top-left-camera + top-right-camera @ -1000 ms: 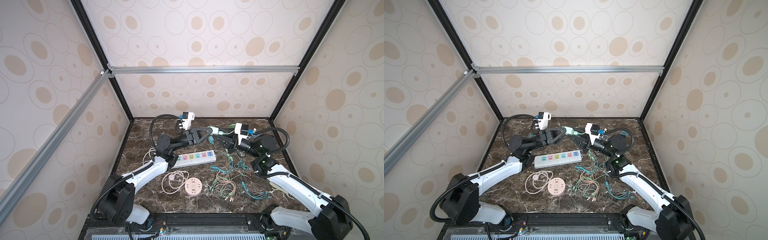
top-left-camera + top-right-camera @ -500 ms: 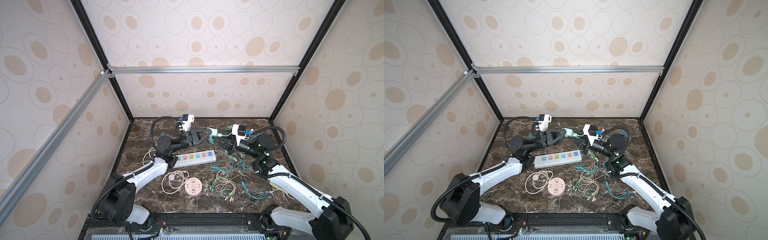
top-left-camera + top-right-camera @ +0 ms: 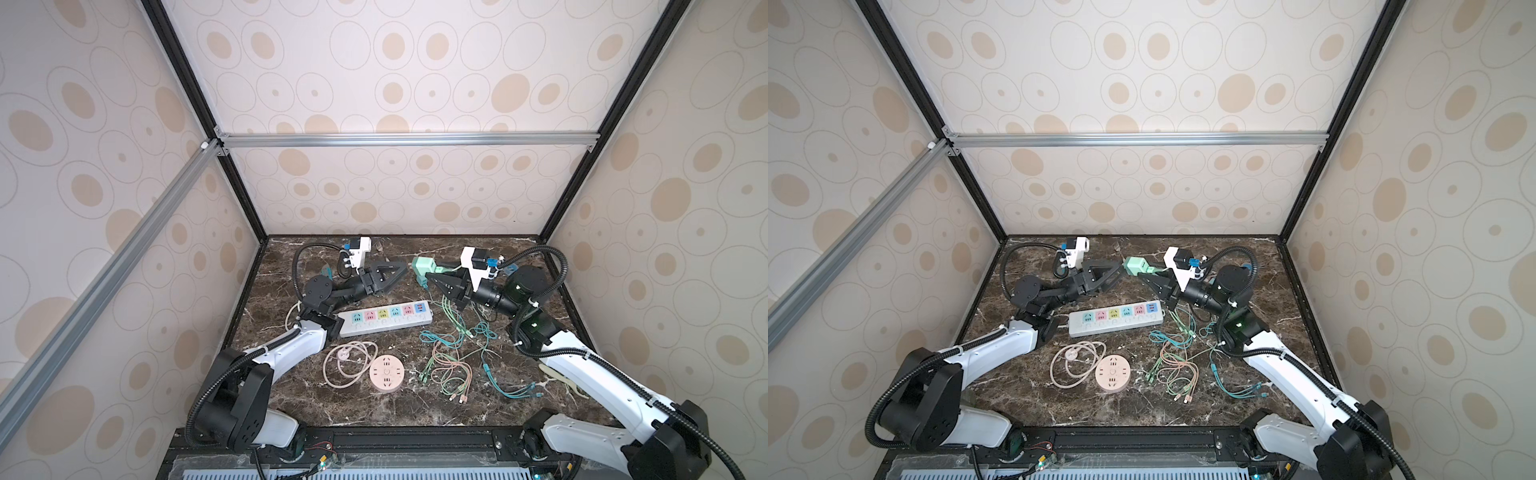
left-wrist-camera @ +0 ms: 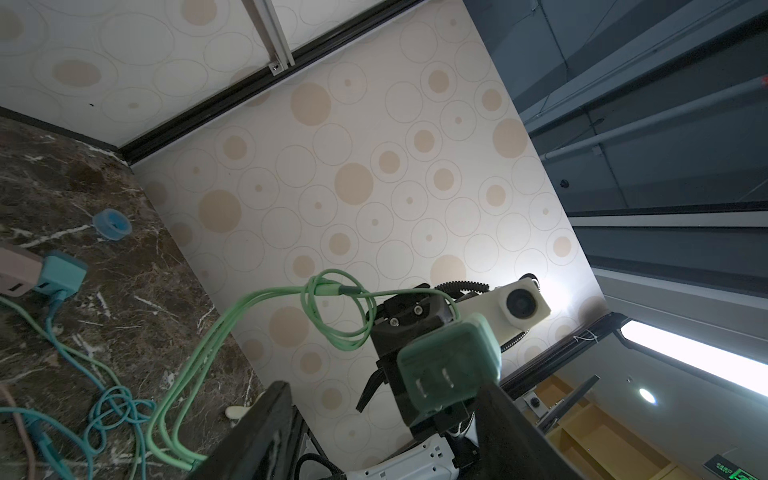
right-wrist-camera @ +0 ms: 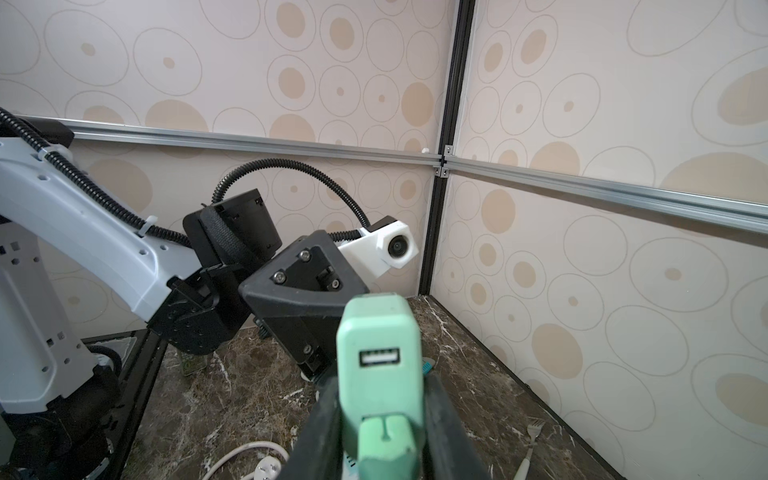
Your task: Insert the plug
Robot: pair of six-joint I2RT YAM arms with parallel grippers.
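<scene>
A mint-green plug point(image 3: 424, 266) point(image 3: 1136, 266) hangs above the back middle of the table, and my right gripper point(image 3: 434, 274) point(image 3: 1148, 275) is shut on it. In the right wrist view the plug point(image 5: 378, 353) sits between the two fingers point(image 5: 324, 428), with a green cable connector point(image 5: 386, 444) in its lower end. My left gripper point(image 3: 404, 271) point(image 3: 1119, 271) faces it from the left and stands open. In the left wrist view the plug point(image 4: 449, 365) shows its two prongs just beyond the spread fingers point(image 4: 257, 436), close to one of them. The white power strip point(image 3: 386, 318) point(image 3: 1115, 318) lies below.
A round pink socket point(image 3: 386, 372) with a coiled cord lies near the front. Tangled green, teal and pink cables point(image 3: 449, 365) cover the table to the right of the strip. A fork point(image 5: 532, 440) lies by the back wall. A blue ring point(image 4: 111, 224) sits at the back.
My left gripper's jaws have spread apart at the plug. The right gripper has stayed shut on the plug and barely moved.
</scene>
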